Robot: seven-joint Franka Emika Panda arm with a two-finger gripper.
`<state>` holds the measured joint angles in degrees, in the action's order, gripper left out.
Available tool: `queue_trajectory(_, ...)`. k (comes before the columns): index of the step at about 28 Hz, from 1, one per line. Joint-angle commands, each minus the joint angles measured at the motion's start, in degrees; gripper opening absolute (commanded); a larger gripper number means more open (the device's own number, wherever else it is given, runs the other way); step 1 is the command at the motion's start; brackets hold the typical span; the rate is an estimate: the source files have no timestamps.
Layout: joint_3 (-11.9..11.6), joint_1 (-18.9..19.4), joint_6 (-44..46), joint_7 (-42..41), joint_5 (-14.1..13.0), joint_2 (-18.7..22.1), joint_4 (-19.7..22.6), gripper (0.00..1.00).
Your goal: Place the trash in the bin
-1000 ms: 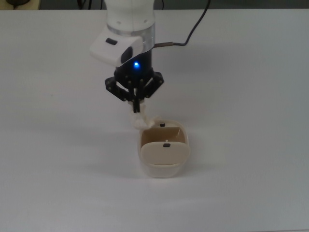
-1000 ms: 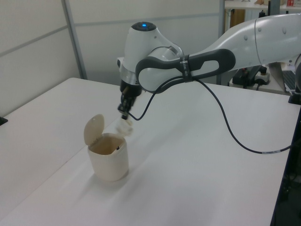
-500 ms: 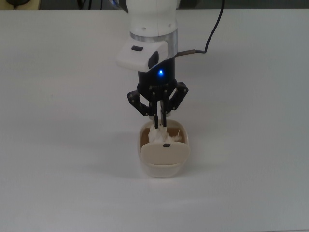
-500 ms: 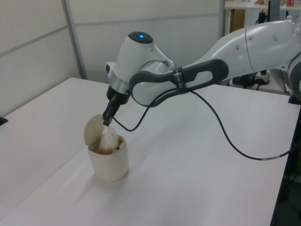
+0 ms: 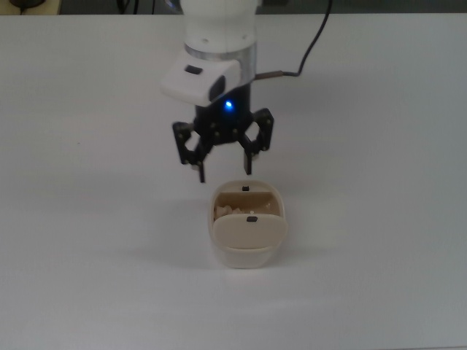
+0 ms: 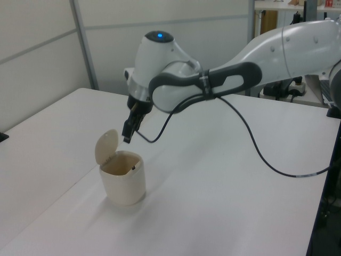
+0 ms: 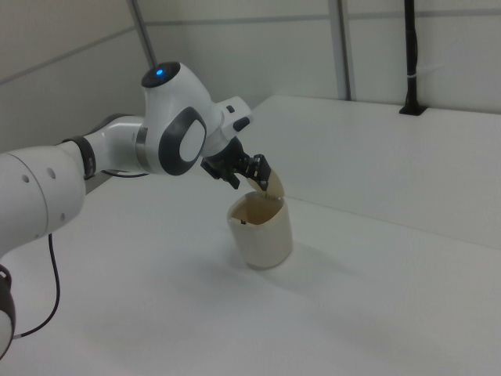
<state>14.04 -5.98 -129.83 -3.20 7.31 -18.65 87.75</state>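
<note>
Since half a second earlier the gripper [image 5: 223,164] had drawn back from above the bin [image 5: 248,253] and spread its fingers wide, empty, and the trash [image 5: 226,212] had gone from between them into the bin. Trash: off-white wad, lying inside the bin against the wall on the top view's left, only partly seen behind the raised lid [image 5: 248,230]. Gripper: hovering just above and behind the bin's rim, fingers apart, touching nothing. Bin: upright on the white table [image 5: 379,219], lid tilted up. Risks, as judged: the wad sat well below the rim but might spring up or spill if the bin were jolted; a low withdrawal could clip the rim or lid and tip the light container.
</note>
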Motion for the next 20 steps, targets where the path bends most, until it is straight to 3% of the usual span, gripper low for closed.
queue_trajectory(1,-0.6,-1.6,6.5,0.3,0.4,3.9,0.6,1.00)
queue_trajectory(9,-1.0,-3.6,17.4,0.6,0.5,8.2,0.6,1.00)
queue_trajectory(14,-1.5,-4.0,31.1,2.5,0.7,12.8,0.6,1.00)
queue_trajectory(20,-2.9,-4.0,37.1,5.0,0.6,16.1,0.7,1.00)
